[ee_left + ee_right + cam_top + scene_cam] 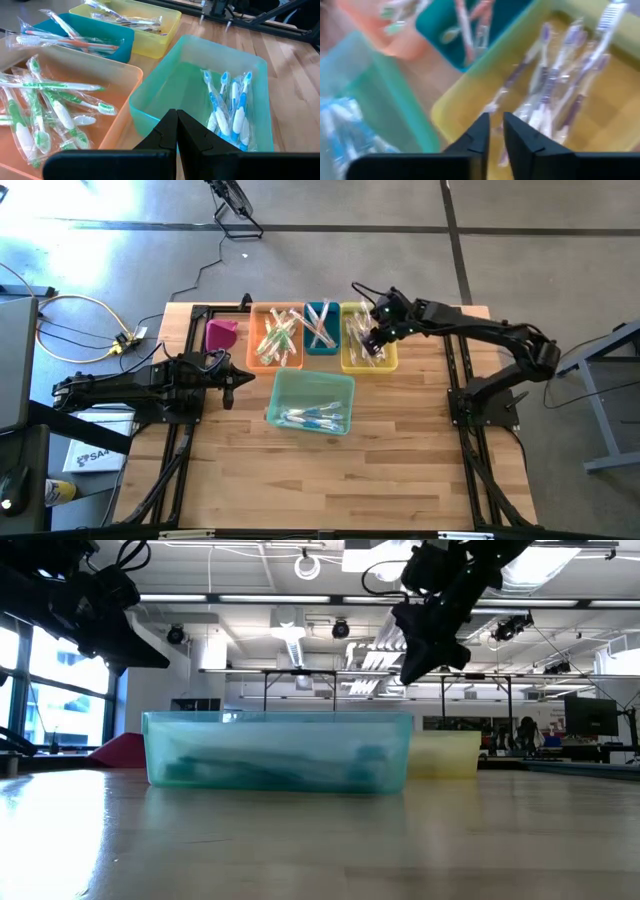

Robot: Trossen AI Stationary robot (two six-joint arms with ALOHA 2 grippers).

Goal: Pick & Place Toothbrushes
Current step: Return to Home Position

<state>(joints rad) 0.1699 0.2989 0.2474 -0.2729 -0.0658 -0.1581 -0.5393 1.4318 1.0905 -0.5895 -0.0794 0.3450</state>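
The light wooden tabletop [330, 480] carries five plastic bins. Along its 12 o'clock edge an orange bin [253, 340], a teal bin [321, 351] and a yellow bin [366, 367] stand side by side, with a pink bin [221, 335] just beside the orange one toward 10 o'clock. A green bin [300, 385] sits alone near the middle, just toward 6 o'clock from that row and turned slightly askew. One dark metal frame [170, 465] lies on the wood along the 9 o'clock side and a second frame [478, 470] along the 3 o'clock side.
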